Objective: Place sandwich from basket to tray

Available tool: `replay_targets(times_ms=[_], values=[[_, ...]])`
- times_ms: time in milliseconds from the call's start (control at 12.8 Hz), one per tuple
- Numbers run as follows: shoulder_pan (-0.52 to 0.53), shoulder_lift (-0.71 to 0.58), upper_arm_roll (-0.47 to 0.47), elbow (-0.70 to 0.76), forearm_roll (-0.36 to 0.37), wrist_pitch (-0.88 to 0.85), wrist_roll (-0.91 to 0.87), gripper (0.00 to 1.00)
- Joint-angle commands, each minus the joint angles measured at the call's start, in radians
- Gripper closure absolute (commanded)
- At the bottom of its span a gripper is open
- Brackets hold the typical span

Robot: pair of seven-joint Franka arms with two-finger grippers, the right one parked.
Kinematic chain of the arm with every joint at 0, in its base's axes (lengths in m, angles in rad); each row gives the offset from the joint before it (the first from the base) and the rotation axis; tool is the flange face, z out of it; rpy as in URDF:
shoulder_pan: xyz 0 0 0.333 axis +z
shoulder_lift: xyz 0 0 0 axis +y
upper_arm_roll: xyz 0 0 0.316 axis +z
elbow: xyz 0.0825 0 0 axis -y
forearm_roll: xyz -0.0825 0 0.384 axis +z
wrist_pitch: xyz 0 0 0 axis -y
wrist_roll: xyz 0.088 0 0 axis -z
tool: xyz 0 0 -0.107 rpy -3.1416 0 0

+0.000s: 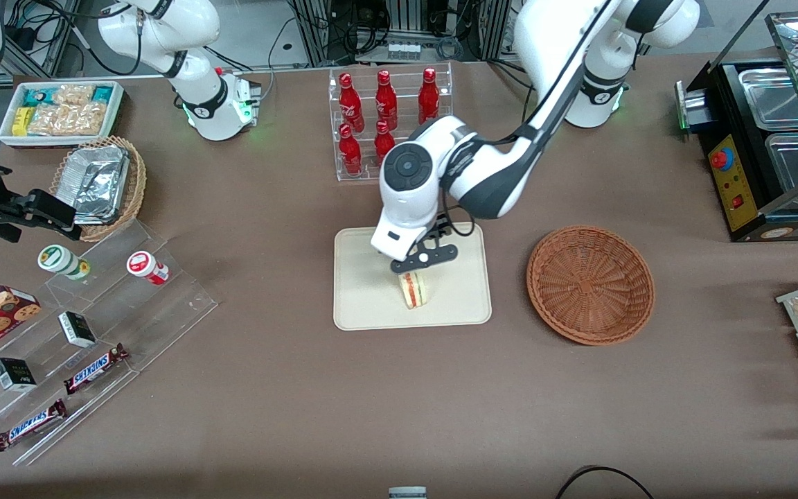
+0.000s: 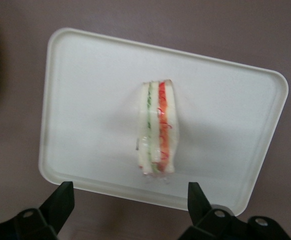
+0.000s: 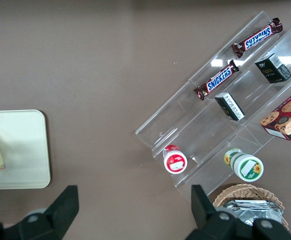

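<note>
Sandwich (image 2: pixel 157 128) on tray (image 2: pixel 85 80), gripper (image 2: pixel 128 200) above, fingers (image 2: pixel 60 200) apart.

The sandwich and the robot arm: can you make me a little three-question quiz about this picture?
1. True or false: the clear-wrapped triangular sandwich lies on the cream rectangular tray.
2. Is the end effector open or shut?
3. What is in the round reddish-brown wicker basket? A) a sandwich B) nothing C) bottles

Key: 1 true; 2 open, hovering above the sandwich without touching it; 3 B.
</note>
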Motion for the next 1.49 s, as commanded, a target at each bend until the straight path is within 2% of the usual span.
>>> replay_targets(times_ms=[0,157,314,1020,1176,1412], values=[[0.052,-0.068,0.001,-0.022,-0.001,-0.091,0.132,0.0],[0.074,-0.089,0.004,-0.024,0.011,-0.191,0.164,0.0],[0.132,-0.11,0.027,-0.041,0.02,-0.21,0.259,0.0],[0.446,-0.416,0.029,-0.349,0.022,-0.222,0.768,0.0],[0.454,-0.472,0.035,-0.367,0.024,-0.269,0.782,0.0],[0.587,-0.535,-0.01,-0.343,0.019,-0.378,0.943,0.0]])
